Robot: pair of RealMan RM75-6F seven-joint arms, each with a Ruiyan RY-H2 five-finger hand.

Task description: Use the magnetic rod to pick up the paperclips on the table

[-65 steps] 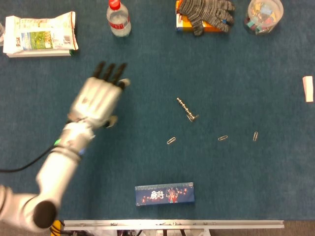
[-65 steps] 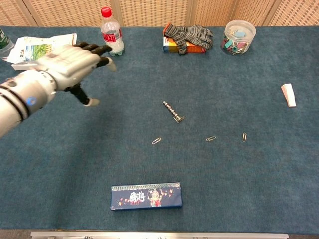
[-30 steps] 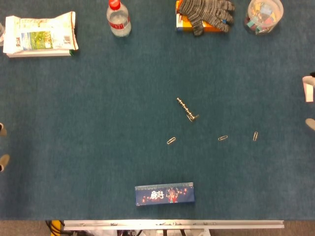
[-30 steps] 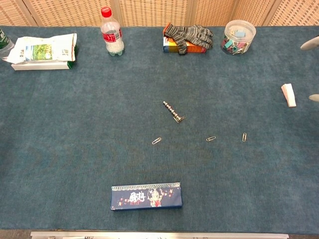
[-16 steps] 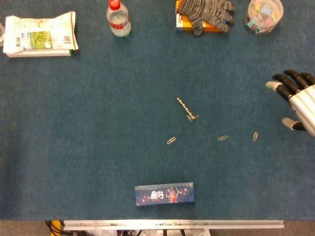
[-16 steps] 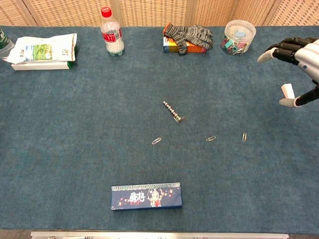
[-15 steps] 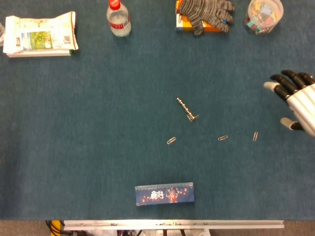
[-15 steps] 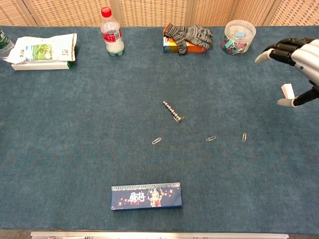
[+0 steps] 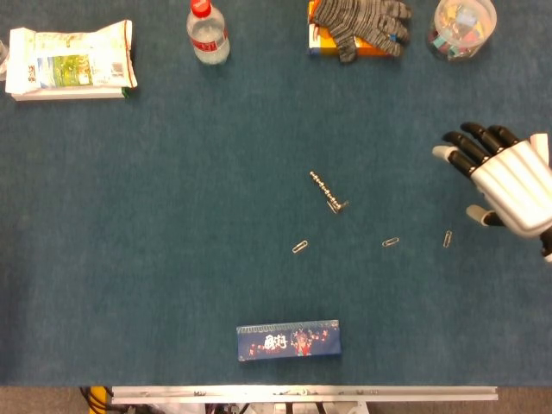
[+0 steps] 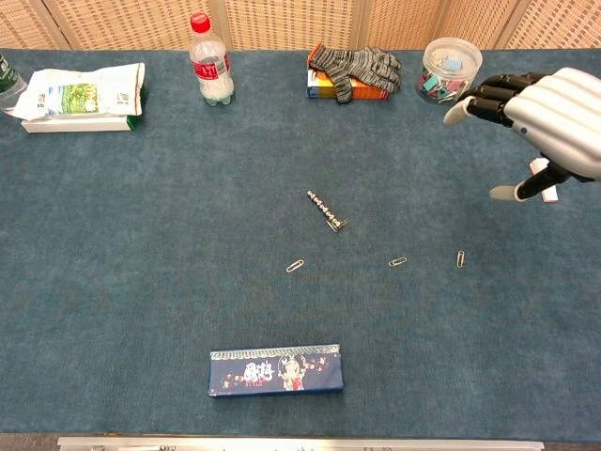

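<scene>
Nothing is collected yet: our right hand point(image 9: 504, 185) hovers empty, fingers spread, near the surface's right edge; rod point(image 9: 328, 191) and clips point(image 9: 300, 247) lie untouched mid-surface.

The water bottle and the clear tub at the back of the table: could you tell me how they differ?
The water bottle is tall and narrow with a red cap; the clear tub is short and wide. The bottle looks clear inside, while the tub holds small colourful items. The bottle stands back left, the tub back right, nearer the right robot hand. Both are transparent and upright.
</scene>
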